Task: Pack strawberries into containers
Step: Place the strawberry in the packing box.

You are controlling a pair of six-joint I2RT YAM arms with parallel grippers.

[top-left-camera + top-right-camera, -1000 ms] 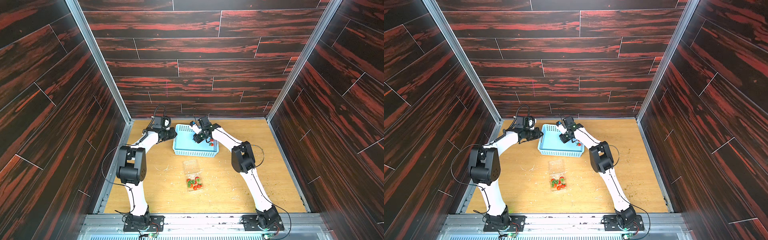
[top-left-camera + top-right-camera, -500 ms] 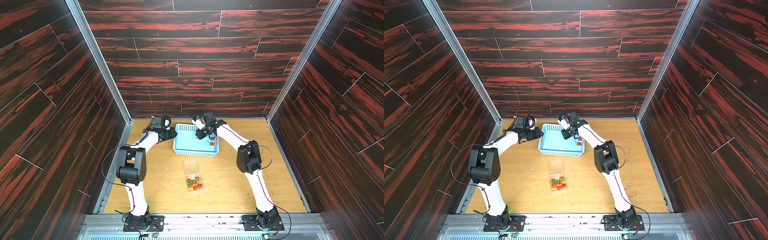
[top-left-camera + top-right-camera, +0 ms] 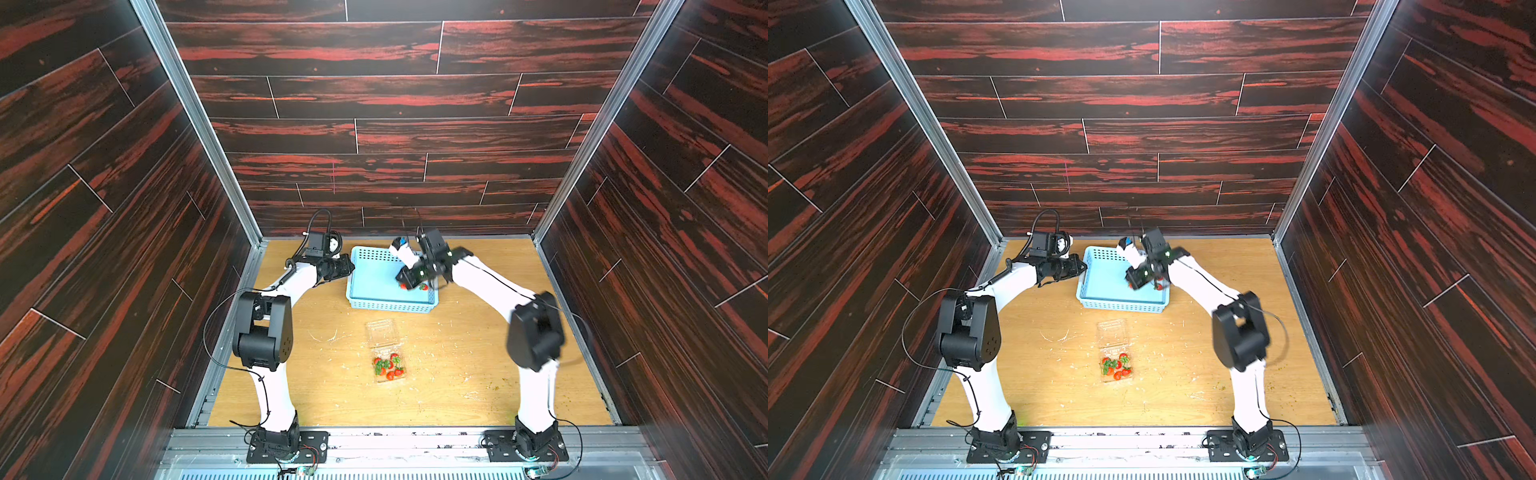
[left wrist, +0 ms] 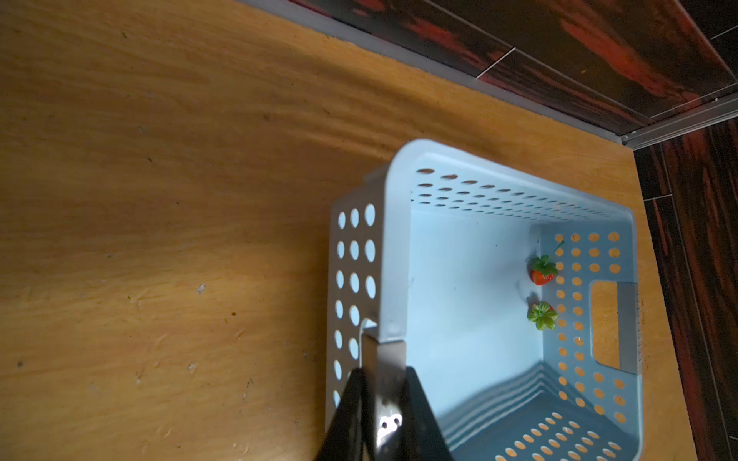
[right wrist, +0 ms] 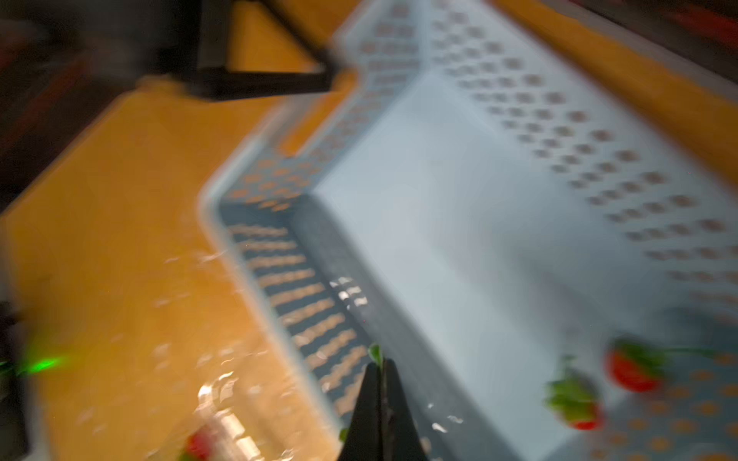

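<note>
Strawberries [image 4: 542, 271], two of them, lie on the floor of the blue basket [image 4: 395, 239], side by side against its right end wall. The right gripper [image 5: 379, 365] hangs over that near-right part of the basket. Its jaws are pressed together with no gap. A sliver of green shows at their tips, but the right wrist view is too blurred to tell whether a berry is caught there. In both top views the right gripper [image 3: 403, 283] [image 3: 1133, 283] points down and to the left, with red showing just beside it. Its white arm reaches back to the right and near side.

The left gripper [image 4: 385, 371] is clamped narrowly on the left end wall of the basket, one finger outside and one inside. In a top view it [image 3: 348, 268] meets the basket's far-left corner, its arm lying along the left edge of the table [image 3: 478, 374].

The basket [image 3: 390, 306] sits at the far middle of the table, its perforated walls upright. Nearer, apart from it, lies the clear clamshell [image 3: 386, 353], open. Its empty lid [image 3: 380, 330] is laid flat toward the basket. Its tray on the near side holds a cluster of more strawberries [image 3: 390, 366] with green caps, also seen in the second top view [image 3: 1116, 365]. Pale scuffs and crumbs mark the wood around it.
</note>
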